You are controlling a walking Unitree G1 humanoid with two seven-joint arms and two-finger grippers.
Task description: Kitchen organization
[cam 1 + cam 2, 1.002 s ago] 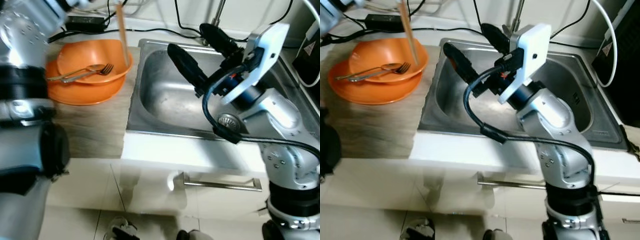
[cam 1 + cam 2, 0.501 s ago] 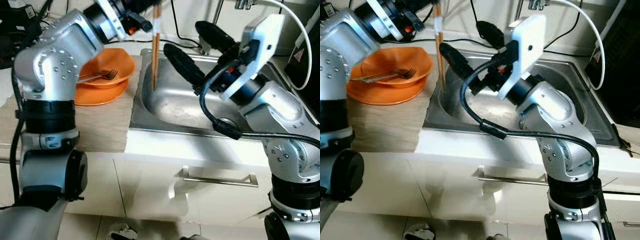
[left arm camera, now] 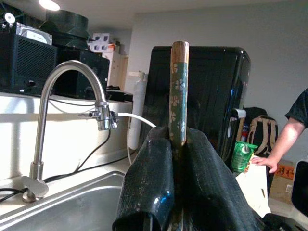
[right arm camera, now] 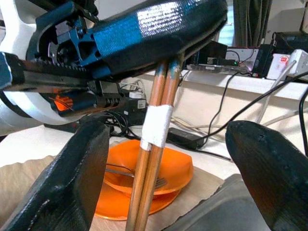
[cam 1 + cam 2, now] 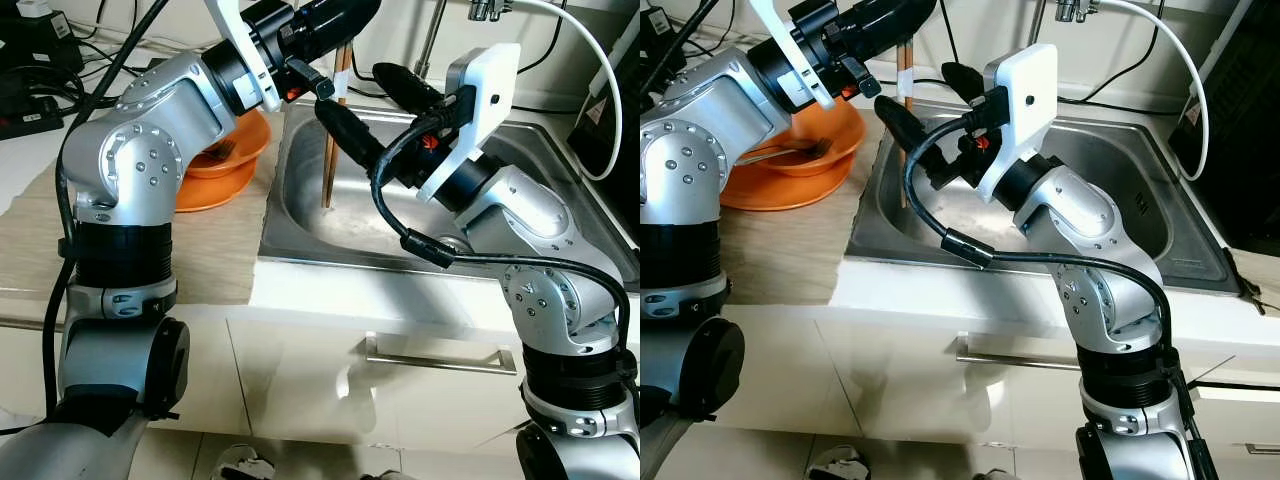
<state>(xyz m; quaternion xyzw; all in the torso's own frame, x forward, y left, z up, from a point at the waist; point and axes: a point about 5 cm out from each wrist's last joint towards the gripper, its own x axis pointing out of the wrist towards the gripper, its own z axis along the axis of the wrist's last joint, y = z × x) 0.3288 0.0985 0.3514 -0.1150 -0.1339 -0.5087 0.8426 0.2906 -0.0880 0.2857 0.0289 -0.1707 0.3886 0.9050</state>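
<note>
A pair of wooden chopsticks (image 5: 331, 140) bound with white tape hangs upright over the left part of the steel sink (image 5: 350, 220). My left gripper (image 5: 343, 25) is shut on their upper end; in the left wrist view the patterned top (image 3: 179, 82) sticks out between its fingers. My right gripper (image 5: 356, 90) is open over the sink, just right of the chopsticks. In the right wrist view the chopsticks (image 4: 153, 144) stand between its two spread fingers (image 4: 72, 178) without touching them. An orange bowl (image 5: 800, 160) on an orange plate holds a fork (image 5: 820, 148) left of the sink.
The faucet (image 5: 430, 40) rises behind the sink. Cables and a black power adapter (image 5: 30, 85) lie along the back of the counter. A drawer handle (image 5: 440, 358) is below the sink front. A person's arm (image 3: 288, 139) shows far off in the left wrist view.
My left arm has carried the chopsticks from above the orange bowl rightward to over the sink. The right gripper has barely moved. The camera view has also moved.
</note>
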